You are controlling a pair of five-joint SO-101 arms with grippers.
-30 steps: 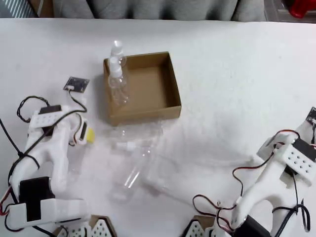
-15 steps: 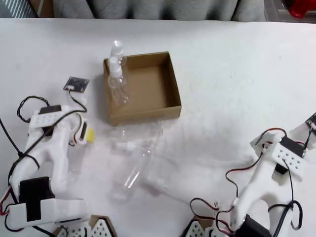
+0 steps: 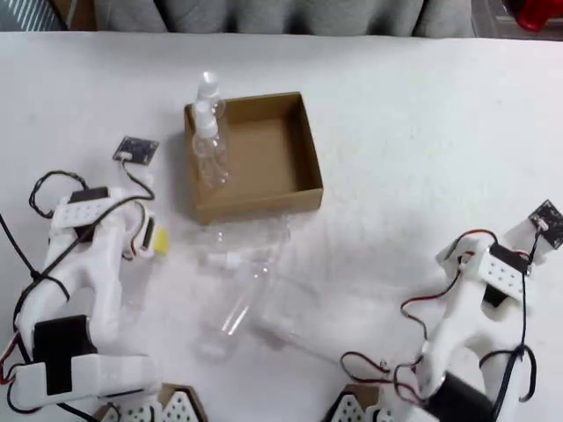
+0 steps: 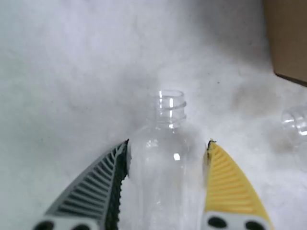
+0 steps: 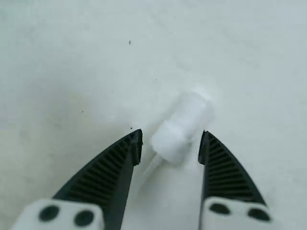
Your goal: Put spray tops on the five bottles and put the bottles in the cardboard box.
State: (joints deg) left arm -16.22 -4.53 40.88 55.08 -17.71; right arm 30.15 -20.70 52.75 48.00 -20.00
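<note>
A red thing (image 3: 538,13) sits beyond the white table (image 3: 422,105) (far corner).

White printed shells on left arm (image 3: 88,272) and right arm (image 3: 462,321), blocky, with black servos (image 3: 57,345) set in near the bases. White plates (image 3: 81,205) dotted with rows of small holes on the upper links. Thin black and red cables (image 3: 420,308) looped loosely along both. Small dark square board (image 3: 136,149) wired to each wrist. Left gripper (image 4: 168,143): one grey ribbed finger (image 4: 91,191) with a black inner edge, one yellow. Right gripper (image 5: 171,133): two black ribbed fingers. White finger bases with dark round screw holes.
</note>
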